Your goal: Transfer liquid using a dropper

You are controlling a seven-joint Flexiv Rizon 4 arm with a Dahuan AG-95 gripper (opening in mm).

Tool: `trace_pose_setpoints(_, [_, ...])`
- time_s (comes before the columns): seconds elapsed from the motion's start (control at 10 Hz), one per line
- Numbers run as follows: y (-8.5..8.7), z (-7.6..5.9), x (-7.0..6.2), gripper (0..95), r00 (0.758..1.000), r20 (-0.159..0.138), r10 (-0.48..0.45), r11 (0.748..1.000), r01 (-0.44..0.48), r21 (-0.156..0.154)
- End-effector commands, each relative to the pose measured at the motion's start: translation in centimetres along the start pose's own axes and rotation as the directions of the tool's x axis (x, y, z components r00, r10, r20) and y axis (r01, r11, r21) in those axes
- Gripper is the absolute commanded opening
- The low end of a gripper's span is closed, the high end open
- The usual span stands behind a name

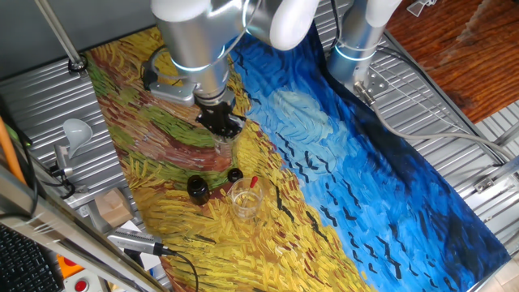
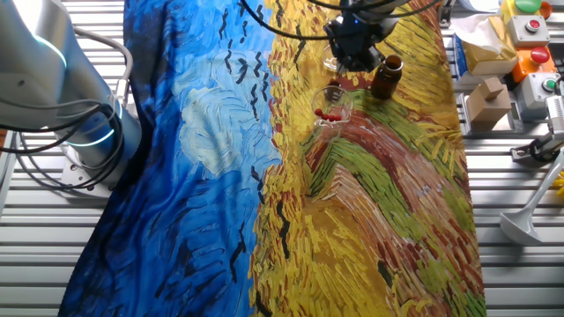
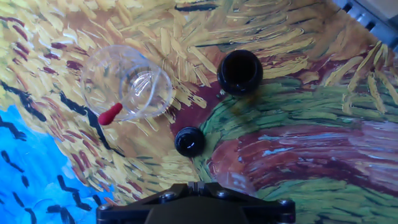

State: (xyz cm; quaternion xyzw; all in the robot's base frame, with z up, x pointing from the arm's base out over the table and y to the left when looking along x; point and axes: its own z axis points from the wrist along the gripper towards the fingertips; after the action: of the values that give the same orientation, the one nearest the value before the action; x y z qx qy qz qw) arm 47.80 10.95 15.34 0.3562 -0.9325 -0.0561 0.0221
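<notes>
A clear glass (image 3: 127,84) stands on the painted cloth with a dropper leaning in it, its red bulb (image 3: 110,114) poking over the rim. Different glasses show red bulbs in the two fixed views. My gripper (image 3: 195,185) (image 1: 221,128) (image 2: 355,58) hangs apart from the first glass, above a second clear glass (image 1: 225,147). Its fingers are pressed together, and nothing shows between them. The hand hides that second glass from the hand view.
An open dark bottle (image 3: 240,71) (image 1: 197,189) (image 2: 386,77) stands beside the glass, with its small black cap (image 3: 189,141) (image 1: 234,173) lying on the cloth between them. Boxes and button units (image 2: 529,53) sit off the cloth's edge.
</notes>
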Motion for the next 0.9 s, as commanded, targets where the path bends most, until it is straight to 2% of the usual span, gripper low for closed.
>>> trace_pose_setpoints(0.1, [-2.5, -0.2, 1.4, 0.0, 0.991, 0.007, 0.137, 0.990, -0.137, 0.023])
trace_pose_setpoints(0.2, [-5.6, -0.4, 3.0, 0.0, 0.997, 0.004, 0.075, 0.997, -0.075, 0.022])
trace_pose_setpoints(0.4, [-9.8, -0.7, 5.2, 0.0, 1.000, 0.000, -0.003, 1.000, 0.003, 0.017])
trace_pose_setpoints(0.6, [-10.3, -0.7, 5.4, 0.0, 1.000, 0.002, -0.028, 1.000, 0.028, 0.005])
trace_pose_setpoints(0.7, [-10.3, -0.7, 5.4, 0.0, 1.000, 0.013, -0.017, 1.000, 0.017, 0.002])
trace_pose_setpoints(0.8, [-10.3, -0.7, 5.4, 0.0, 0.999, 0.022, 0.031, 1.000, -0.031, 0.000])
trace_pose_setpoints(0.9, [-10.3, -0.7, 5.4, 0.0, 0.994, 0.015, 0.105, 0.994, -0.105, 0.009])
